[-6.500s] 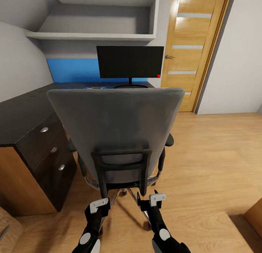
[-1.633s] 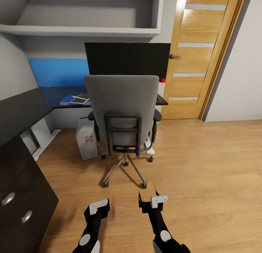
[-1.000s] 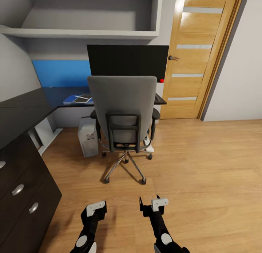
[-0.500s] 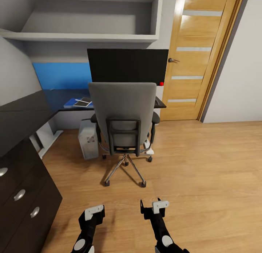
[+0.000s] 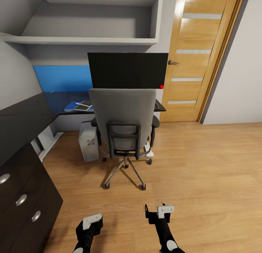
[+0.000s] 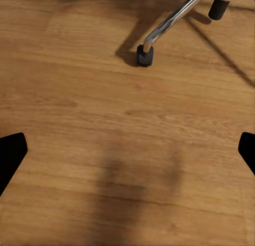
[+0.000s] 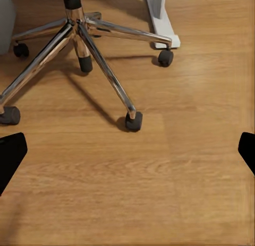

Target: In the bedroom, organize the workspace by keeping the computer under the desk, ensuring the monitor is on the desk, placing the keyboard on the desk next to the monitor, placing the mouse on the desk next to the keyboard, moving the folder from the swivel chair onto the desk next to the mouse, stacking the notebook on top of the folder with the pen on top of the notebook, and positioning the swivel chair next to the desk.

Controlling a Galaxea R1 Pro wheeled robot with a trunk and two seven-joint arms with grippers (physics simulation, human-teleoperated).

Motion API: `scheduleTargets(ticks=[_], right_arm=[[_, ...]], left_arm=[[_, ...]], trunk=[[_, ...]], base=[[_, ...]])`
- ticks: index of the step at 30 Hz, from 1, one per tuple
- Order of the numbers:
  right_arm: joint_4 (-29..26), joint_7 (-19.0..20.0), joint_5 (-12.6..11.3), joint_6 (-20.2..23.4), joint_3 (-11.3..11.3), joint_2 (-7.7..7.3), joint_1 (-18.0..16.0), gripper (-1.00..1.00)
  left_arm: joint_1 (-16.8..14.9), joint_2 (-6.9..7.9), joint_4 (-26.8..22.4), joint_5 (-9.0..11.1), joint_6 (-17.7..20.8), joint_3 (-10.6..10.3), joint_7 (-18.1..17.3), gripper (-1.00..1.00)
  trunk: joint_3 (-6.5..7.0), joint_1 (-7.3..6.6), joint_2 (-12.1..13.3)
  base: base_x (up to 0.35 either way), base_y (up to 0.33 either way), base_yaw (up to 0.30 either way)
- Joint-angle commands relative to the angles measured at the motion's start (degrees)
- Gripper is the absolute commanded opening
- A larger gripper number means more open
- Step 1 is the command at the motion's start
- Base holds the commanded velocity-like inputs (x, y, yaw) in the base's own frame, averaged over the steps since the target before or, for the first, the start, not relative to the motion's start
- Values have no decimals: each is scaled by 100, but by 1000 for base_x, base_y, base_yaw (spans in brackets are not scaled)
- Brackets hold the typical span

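Landmark = swivel chair point(image 5: 123, 125), grey back toward the camera, pushed in at the desk point(image 5: 25, 116). All places given rel. to it.

Far left of chair: black drawer unit point(image 5: 25, 205) w/ round silver knobs, under the desk's near wing. Left & beyond chair: blue back panel point(image 5: 62, 78), w/ folder point(image 5: 74, 106) flat on desk top in front of it; notebook point(image 5: 84, 104) lies on the folder. Pen too small to tell. Just left of chair, on floor under desk: computer point(image 5: 88, 141), upright. White pedestal leg point(image 5: 45, 140) further left.

Directly behind chair, above its backrest: monitor point(image 5: 127, 70) on desk, red dot at lower right corner. Keyboard's end shows just right of the chair back; mouse not seen.

Right of chair: oak door point(image 5: 198, 56), shut.

Near side of chair, over bare wood floor point(image 5: 203, 172): left gripper point(image 5: 89, 224) and right gripper point(image 5: 160, 213), both well apart from chair base. Wrist views: each has fingers spread wide at frame edges, nothing between; chrome star legs & castors point(image 7: 133, 121) ahead of the right one.
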Motion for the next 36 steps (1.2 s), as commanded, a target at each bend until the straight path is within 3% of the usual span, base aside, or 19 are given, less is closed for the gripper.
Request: scheduleTargets(ticks=[1,12,36], right_arm=[[38,-35,-49,-46,50,-11,-9,100],[194,-34,-52,-69,42,-14,-10,100],[385,-39,-41,-62,38,-37,-12,100]], left_arm=[[-3,15,7,56,-22,-37,36,100],[-1,24,11,66,-13,-31,21,100],[-3,23,35,67,115,-10,29,100]], trunk=[[14,-24,40],[211,-265,481],[642,-792,1443]], base=[[0,0,0],[-103,0,0],[-311,0,0]])
